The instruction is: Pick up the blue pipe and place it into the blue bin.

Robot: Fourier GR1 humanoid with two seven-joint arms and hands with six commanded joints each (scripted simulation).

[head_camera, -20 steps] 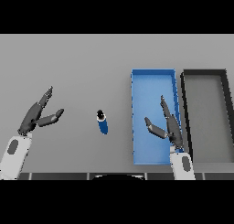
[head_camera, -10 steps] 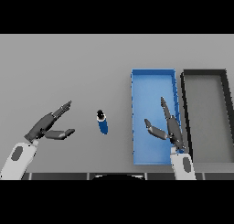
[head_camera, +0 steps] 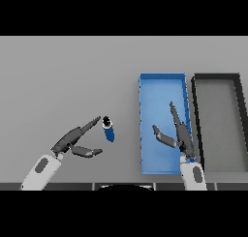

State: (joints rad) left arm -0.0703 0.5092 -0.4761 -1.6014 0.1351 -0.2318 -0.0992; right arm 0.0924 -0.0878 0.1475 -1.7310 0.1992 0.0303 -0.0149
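Note:
The blue pipe [head_camera: 109,130] is a short blue cylinder with a dark end, lying on the grey table left of the blue bin [head_camera: 146,86]. My left hand [head_camera: 72,140] is open just left of the pipe, its straight fingers reaching to the pipe's dark upper end and its thumb spread below. It is too close to tell whether the fingertips touch the pipe. My right hand [head_camera: 178,132] hovers open over the near right part of the blue bin, holding nothing.
A black bin [head_camera: 195,86] stands directly right of the blue bin, the two side by side. The grey table [head_camera: 63,76] stretches to the left and far side of the pipe.
My left hand has swept right and slightly nearer, from the table's left side up to the pipe. The pipe and my right hand have kept their places.

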